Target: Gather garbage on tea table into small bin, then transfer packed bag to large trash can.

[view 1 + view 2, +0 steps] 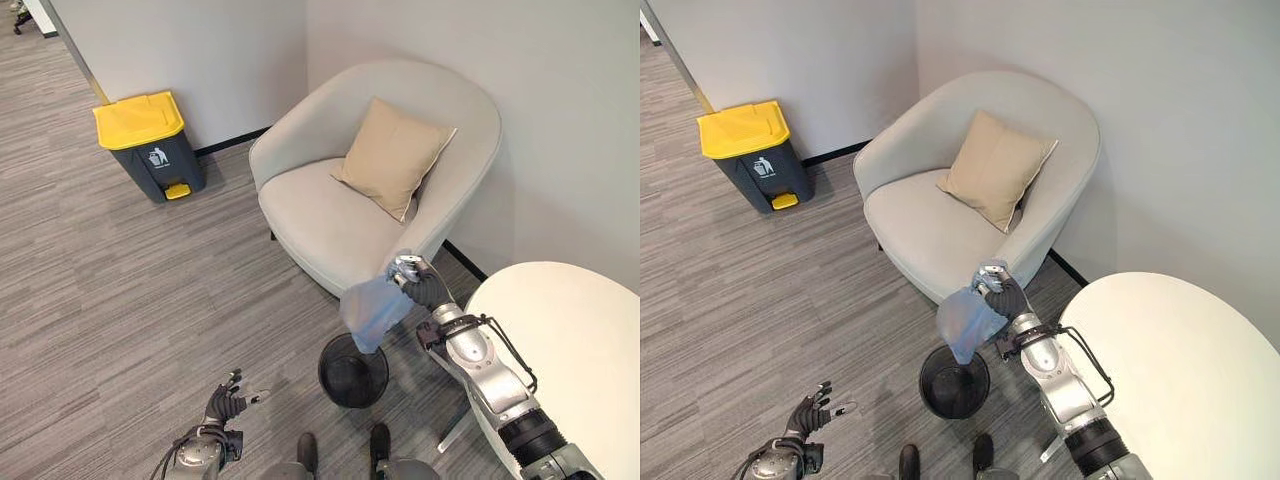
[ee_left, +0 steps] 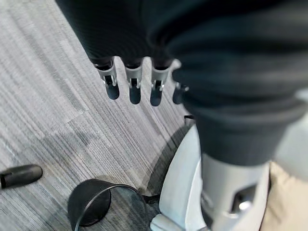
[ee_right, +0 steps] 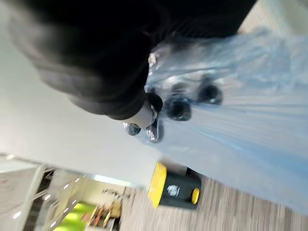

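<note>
Pictogram of a figure tossing litter is the only marking you can see, on the front of the yellow-lidded trash can (image 1: 148,144); no words are readable. Your right hand (image 1: 420,282) is clenched on the top of the pale blue bag (image 1: 374,312), which hangs lengthwise downward above the small black bin (image 1: 353,371), beside the armchair (image 1: 370,170). Your left hand (image 1: 226,402) hangs low with relaxed fingers. Your right wrist view shows dark fingertips (image 3: 179,109) pressed into the plastic.

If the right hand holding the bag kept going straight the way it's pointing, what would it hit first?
The right hand, shut on the pale blue bag, points toward the armchair. It would probably meet the seat's front edge first; depth is uncertain, so it might pass above it.
</note>
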Motion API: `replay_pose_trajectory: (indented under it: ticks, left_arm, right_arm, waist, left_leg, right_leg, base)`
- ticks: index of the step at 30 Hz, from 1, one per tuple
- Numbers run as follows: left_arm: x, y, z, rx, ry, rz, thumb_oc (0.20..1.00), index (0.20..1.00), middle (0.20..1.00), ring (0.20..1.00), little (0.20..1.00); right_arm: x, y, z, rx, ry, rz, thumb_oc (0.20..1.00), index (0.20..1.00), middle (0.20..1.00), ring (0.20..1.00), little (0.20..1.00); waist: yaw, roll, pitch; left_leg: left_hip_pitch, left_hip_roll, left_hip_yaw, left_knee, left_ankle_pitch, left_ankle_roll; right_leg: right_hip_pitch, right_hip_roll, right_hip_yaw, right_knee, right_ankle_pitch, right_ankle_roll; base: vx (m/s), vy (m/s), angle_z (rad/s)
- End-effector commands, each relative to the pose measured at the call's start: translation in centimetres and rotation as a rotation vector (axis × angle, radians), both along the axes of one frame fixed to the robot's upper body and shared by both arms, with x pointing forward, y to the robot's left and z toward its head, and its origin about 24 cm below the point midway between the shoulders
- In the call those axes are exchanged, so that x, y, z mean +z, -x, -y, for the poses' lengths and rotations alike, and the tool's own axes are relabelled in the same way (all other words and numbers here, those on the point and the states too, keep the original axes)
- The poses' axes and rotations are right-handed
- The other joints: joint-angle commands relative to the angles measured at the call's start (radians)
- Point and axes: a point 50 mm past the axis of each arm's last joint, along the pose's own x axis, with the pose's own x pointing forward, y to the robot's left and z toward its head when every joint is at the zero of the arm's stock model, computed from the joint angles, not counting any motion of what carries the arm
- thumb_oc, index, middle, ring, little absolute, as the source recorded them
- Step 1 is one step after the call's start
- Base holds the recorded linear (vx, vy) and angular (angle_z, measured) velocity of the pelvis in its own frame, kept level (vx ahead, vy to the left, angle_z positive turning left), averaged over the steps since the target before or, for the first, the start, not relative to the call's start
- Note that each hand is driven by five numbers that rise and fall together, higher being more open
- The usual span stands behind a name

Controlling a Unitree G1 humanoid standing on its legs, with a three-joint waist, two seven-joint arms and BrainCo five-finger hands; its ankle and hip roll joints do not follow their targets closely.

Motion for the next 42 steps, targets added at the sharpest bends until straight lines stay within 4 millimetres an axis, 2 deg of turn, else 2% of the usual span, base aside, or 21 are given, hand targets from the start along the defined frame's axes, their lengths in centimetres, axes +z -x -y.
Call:
replay_pose_trajectory:
  ticks: [1, 3, 6, 7, 9, 12, 15, 16, 17, 18, 19, 22, 23, 29, 32, 34, 38, 39, 42]
  left_arm:
    - [2.0, -1.3, -1.5, -0.018, -0.065, 0.1, 1.0, 1.0, 1.0, 1.0, 1.0]
    - [2.7, -1.9, -1.1, -0.025, -0.061, 0.146, 1.0, 1.0, 1.0, 1.0, 1.0]
    - [3.2, -2.4, -0.7, -0.017, -0.034, 0.178, 1.0, 1.0, 1.0, 1.0, 1.0]
    - [3.8, -2.9, -0.2, -0.026, -0.013, 0.213, 1.0, 1.0, 1.0, 1.0, 1.0]
    - [4.4, -3.7, 0.4, -0.061, -0.007, 0.244, 1.0, 1.0, 1.0, 1.0, 1.0]
    - [5.9, -4.8, 1.3, -0.132, -0.014, 0.314, 1.0, 1.0, 1.0, 1.0, 1.0]
    - [7.4, -5.8, 2.1, -0.199, -0.03, 0.382, 1.0, 1.0, 1.0, 1.0, 1.0]
    - [8.3, -6.3, 2.7, -0.244, -0.041, 0.422, 1.0, 1.0, 1.0, 1.0, 1.0]
    - [8.6, -6.5, 2.9, -0.26, -0.046, 0.437, 1.0, 1.0, 1.0, 1.0, 1.0]
    - [9.5, -6.8, 3.9, -0.319, -0.046, 0.476, 1.0, 1.0, 1.0, 1.0, 1.0]
    - [10.2, -7.1, 4.9, -0.379, -0.046, 0.509, 1.0, 1.0, 1.0, 1.0, 1.0]
    - [11.5, -7.8, 6.3, -0.458, -0.05, 0.568, 1.0, 1.0, 1.0, 1.0, 1.0]
    - [12.4, -8.1, 7.2, -0.509, -0.059, 0.605, 1.0, 1.0, 1.0, 1.0, 1.0]
    - [13.6, -9.2, 9.7, -0.581, -0.085, 0.663, 1.0, 1.0, 1.0, 1.0, 1.0]
    - [14.1, -10.2, 11.6, -0.621, -0.12, 0.689, 1.0, 1.0, 1.0, 1.0, 1.0]
    - [14.1, -10.5, 11.7, -0.62, -0.141, 0.691, 1.0, 1.0, 1.0, 1.0, 1.0]
    - [12.9, -10.9, 11.9, -0.623, -0.223, 0.644, 1.0, 1.0, 1.0, 1.0, 1.0]
    - [12.0, -10.6, 12.0, -0.633, -0.243, 0.608, 1.0, 1.0, 1.0, 1.0, 1.0]
    - [11.4, -10.5, 12.1, -0.644, -0.277, 0.593, 1.0, 1.0, 1.0, 1.0, 1.0]
  right_arm:
    - [6.0, -0.2, -1.5, 0.078, -0.088, 0.278, 0.2, 0.2, 0.2, 0.2, 0.2]
    - [6.4, -0.4, -1.7, 0.073, -0.08, 0.294, 0.2, 0.2, 0.2, 0.2, 0.2]
    - [6.3, -0.8, -1.6, 0.064, -0.084, 0.279, 0.2, 0.2, 0.2, 0.2, 0.2]
    - [6.5, -0.9, -1.4, 0.059, -0.079, 0.284, 0.2, 0.2, 0.2, 0.2, 0.2]
    - [6.7, -1.1, -0.9, 0.043, -0.077, 0.287, 0.2, 0.2, 0.2, 0.2, 0.2]
    - [6.8, -1.1, -0.4, 0.036, -0.084, 0.284, 0.2, 0.2, 0.2, 0.2, 0.2]
    - [7.0, -1.0, -0.3, 0.055, -0.093, 0.288, 0.2, 0.2, 0.2, 0.2, 0.2]
    - [7.1, -0.8, -0.3, 0.069, -0.09, 0.293, 0.2, 0.2, 0.2, 0.2, 0.2]
    - [7.1, -0.7, -0.2, 0.07, -0.089, 0.295, 0.2, 0.2, 0.2, 0.2, 0.2]
    - [7.4, -0.4, -0.2, 0.083, -0.095, 0.309, 0.2, 0.2, 0.2, 0.2, 0.2]
    - [7.6, -0.1, -0.4, 0.107, -0.104, 0.319, 0.2, 0.2, 0.2, 0.2, 0.2]
    - [7.7, 0.2, -1.3, 0.158, -0.123, 0.32, 0.2, 0.2, 0.2, 0.2, 0.2]
    - [7.9, 0.5, -2.1, 0.203, -0.124, 0.323, 0.2, 0.2, 0.2, 0.2, 0.2]
    - [8.0, 0.7, -4.5, 0.295, -0.125, 0.309, 0.2, 0.2, 0.2, 0.2, 0.2]
    - [8.8, 0.3, -6.8, 0.347, -0.148, 0.32, 0.2, 0.2, 0.2, 0.2, 0.2]
    - [9.2, 0.2, -7.5, 0.362, -0.152, 0.328, 0.2, 0.2, 0.2, 0.2, 0.2]
    - [10.1, 0.3, -8.9, 0.401, -0.181, 0.346, 0.2, 0.2, 0.2, 0.2, 0.2]
    - [11.2, 0.7, -9.8, 0.44, -0.211, 0.375, 0.2, 0.2, 0.2, 0.2, 0.2]
    - [13.0, 1.5, -11.3, 0.517, -0.296, 0.414, 0.2, 0.2, 0.2, 0.2, 0.2]
  waist:
    - [0.018, -0.012, 0.02]
    - [0.046, -0.031, 0.005]
    - [0.06, -0.025, 0.006]
    - [0.062, -0.01, 0.015]
    - [0.054, -0.001, 0.03]
    - [0.031, -0.021, 0.042]
    - [0.015, -0.045, 0.042]
    - [0.004, -0.052, 0.038]
    - [-0.002, -0.053, 0.03]
    - [-0.015, -0.049, 0.016]
    - [-0.026, -0.043, -0.006]
    - [-0.037, -0.046, -0.034]
    - [-0.042, -0.05, -0.052]
    - [-0.053, -0.061, -0.091]
    - [-0.052, -0.068, -0.109]
    - [-0.049, -0.07, -0.112]
    - [-0.042, -0.079, -0.121]
    - [-0.036, -0.084, -0.123]
    - [-0.023, -0.094, -0.125]
  left_leg:
    - [-0.083, 0.004, -0.061, 0.033, -0.039, -0.045]
    - [-0.145, -0.007, -0.087, 0.049, -0.007, -0.057]
    - [-0.212, 0.004, -0.108, 0.047, 0.068, -0.103]
    - [-0.231, 0.01, -0.123, 0.021, 0.102, -0.129]
    - [-0.25, 0.013, -0.118, 0.016, 0.108, -0.138]
    - [-0.238, 0.014, -0.071, 0.102, 0.035, -0.114]
    - [-0.217, 0.005, -0.076, 0.21, -0.063, -0.107]
    - [-0.19, 0.014, -0.073, 0.226, -0.1, -0.108]
    - [-0.176, 0.02, -0.076, 0.217, -0.104, -0.109]
    - [-0.145, 0.028, -0.082, 0.186, -0.095, -0.11]
    - [-0.095, 0.034, -0.072, 0.113, -0.09, -0.112]
    - [-0.058, 0.025, -0.076, 0.056, -0.086, -0.11]
    - [-0.019, 0.024, -0.067, 0.017, -0.084, -0.107]
    - [0.05, 0.02, -0.049, -0.035, -0.087, -0.098]
    - [0.086, 0.016, -0.039, -0.062, -0.087, -0.092]
    - [0.093, 0.017, -0.039, -0.068, -0.087, -0.091]
    - [0.1, 0.015, -0.038, -0.072, -0.089, -0.09]
    - [0.102, 0.016, -0.039, -0.073, -0.089, -0.09]
    - [0.103, 0.016, -0.041, -0.075, -0.089, -0.088]
  right_leg:
    - [0.043, 0.027, 0.052, 0.162, -0.123, 0.009]
    - [0.117, 0.046, 0.084, 0.049, -0.173, -0.025]
    - [0.131, 0.092, 0.091, -0.057, -0.178, -0.057]
    - [0.134, 0.109, 0.061, -0.091, -0.168, -0.064]
    - [0.13, 0.109, 0.03, -0.105, -0.154, -0.069]
    - [0.112, 0.077, -0.021, -0.12, -0.126, -0.064]
    - [0.102, 0.045, -0.052, -0.14, -0.099, -0.063]
    - [0.098, 0.035, -0.067, -0.147, -0.093, -0.062]
    - [0.095, 0.034, -0.074, -0.154, -0.091, -0.061]
    - [0.107, 0.035, -0.086, -0.166, -0.087, -0.061]
    - [0.117, 0.038, -0.098, -0.165, -0.085, -0.055]
    - [0.127, 0.038, -0.093, -0.176, -0.078, -0.048]
    - [0.141, 0.039, -0.081, -0.184, -0.074, -0.042]
    - [0.173, 0.04, -0.053, -0.19, -0.071, -0.033]
    - [0.195, 0.039, -0.042, -0.2, -0.067, -0.028]
    - [0.2, 0.039, -0.041, -0.204, -0.067, -0.027]
    - [0.21, 0.038, -0.041, -0.211, -0.063, -0.024]
    - [0.212, 0.037, -0.042, -0.213, -0.062, -0.023]
    - [0.213, 0.037, -0.044, -0.214, -0.06, -0.022]
  base:
    - [-0.19, -0.211, 0.28]
    - [-0.16, -0.246, 0.32]
    - [-0.2, -0.23, 0.16]
    - [-0.28, -0.196, 0.08]
    - [-0.25, -0.124, 1.05]
    - [-0.22, -0.057, 0.5]
    - [-0.14, -0.027, 0.82]
    - [-0.08, -0.013, 0.49]
    - [0.01, 0.028, 0.66]
    - [0.12, 0.059, 0.58]
    - [0.12, 0.085, 0.53]
    - [0.07, 0.089, 0.11]
    - [0.09, 0.1, -0.1]
    - [0.06, 0.06, -0.17]
    - [0.07, 0.056, -0.1]
    - [0.03, 0.028, -0.06]
    - [0.01, 0.008, 0.0]
    - [0.0, 0.0, 0.0]
    - [0.0, 0.0, 0.0]
